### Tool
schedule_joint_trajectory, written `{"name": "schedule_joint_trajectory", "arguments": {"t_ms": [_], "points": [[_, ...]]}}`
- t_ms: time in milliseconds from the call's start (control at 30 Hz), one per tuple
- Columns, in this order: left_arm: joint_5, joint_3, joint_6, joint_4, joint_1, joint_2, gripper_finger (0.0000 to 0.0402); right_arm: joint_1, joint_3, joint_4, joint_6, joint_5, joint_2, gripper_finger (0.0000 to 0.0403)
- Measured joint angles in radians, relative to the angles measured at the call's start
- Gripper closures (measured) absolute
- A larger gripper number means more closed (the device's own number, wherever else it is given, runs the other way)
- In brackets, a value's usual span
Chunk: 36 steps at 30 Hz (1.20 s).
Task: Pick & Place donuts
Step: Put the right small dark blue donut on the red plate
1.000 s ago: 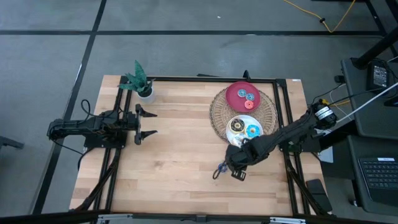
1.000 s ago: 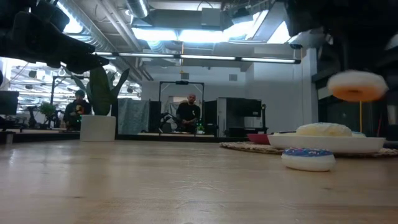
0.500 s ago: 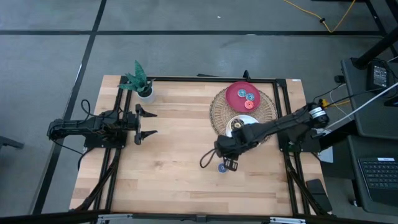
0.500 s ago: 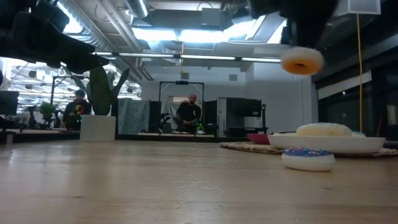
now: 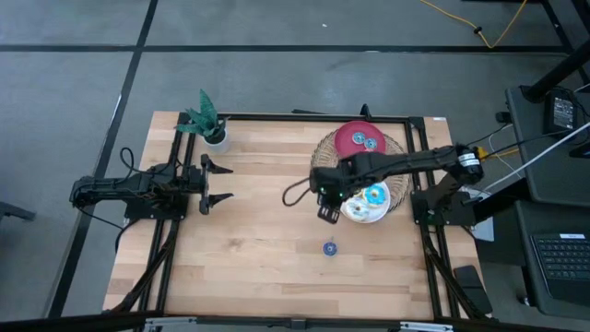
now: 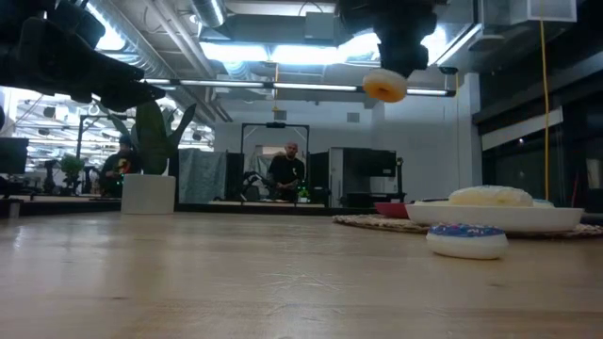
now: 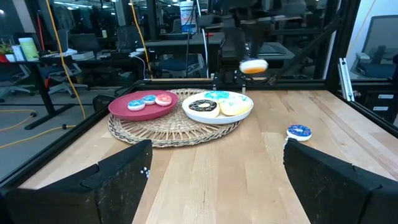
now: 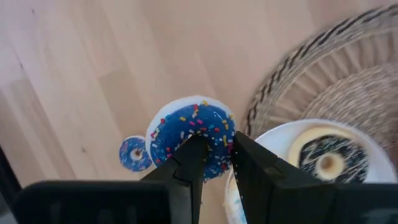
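Note:
My right gripper hangs over the table's middle, just left of the wicker mat, shut on a blue-iced sprinkled donut. From the low view the donut shows its tan underside, high above the wood. A coin-sized blue donut lies flat on the table nearer the near edge. The white plate holds a chocolate donut, a blue one and a white one. Small donuts sit on the red plate. My left gripper waits open at the table's left. My right gripper holds the blue-iced donut by one side of its ring. One finger seems to sit at the hole and the other outside the rim. The fingers come from above, pointing down. The donut is lifted clear and roughly level.
A round wicker mat on the table's far right carries both plates. A small potted plant stands at the far left corner. Bare wood lies between the arms and along the near edge. People stand in the room beyond the table.
My right gripper has carried the donut from the near right part of the table toward the far edge and leftward, rising as it went, and stayed shut. The coin-sized blue donut it had hung over now shows uncovered on the table.

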Motion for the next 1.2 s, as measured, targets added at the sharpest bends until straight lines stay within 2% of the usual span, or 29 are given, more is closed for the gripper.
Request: {"name": "schedule_joint_trajectory", "arguments": {"t_ms": [467, 900, 1200], "points": [[0.000, 0.000, 0.000, 0.000, 0.000, 0.000, 0.0049, -0.158, 0.029, -0.033, -0.091, 0.009, 0.000, 0.0322], [0.000, 0.000, 0.000, 0.000, 0.000, 0.000, 0.0048, -0.338, 0.029, -0.035, -0.373, 0.009, 0.000, 0.0322], [0.000, 0.000, 0.000, 0.000, 0.000, 0.000, 0.0048, -0.479, 0.029, -0.104, -0.583, 0.010, 0.000, 0.0322]]}}
